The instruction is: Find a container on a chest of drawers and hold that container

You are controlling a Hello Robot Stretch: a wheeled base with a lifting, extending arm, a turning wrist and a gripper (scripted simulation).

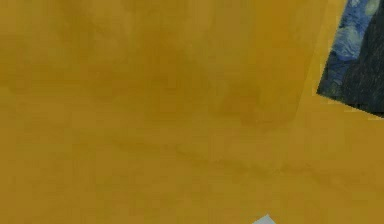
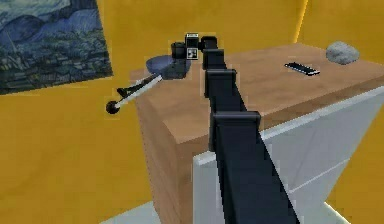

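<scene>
On the far corner of the chest of drawers (image 2: pixel 262 88), you see a dark, shallow, bowl-like container (image 2: pixel 155 65) close to the gripper (image 2: pixel 176 52); you cannot tell its grip state, nor whether it holds anything.

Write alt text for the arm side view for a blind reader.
The robot's dark arm reaches across a wood-topped chest of drawers, its gripper at a dark bowl near the far corner; whether it holds anything cannot be told. A blue painting hangs on the yellow wall.
</scene>
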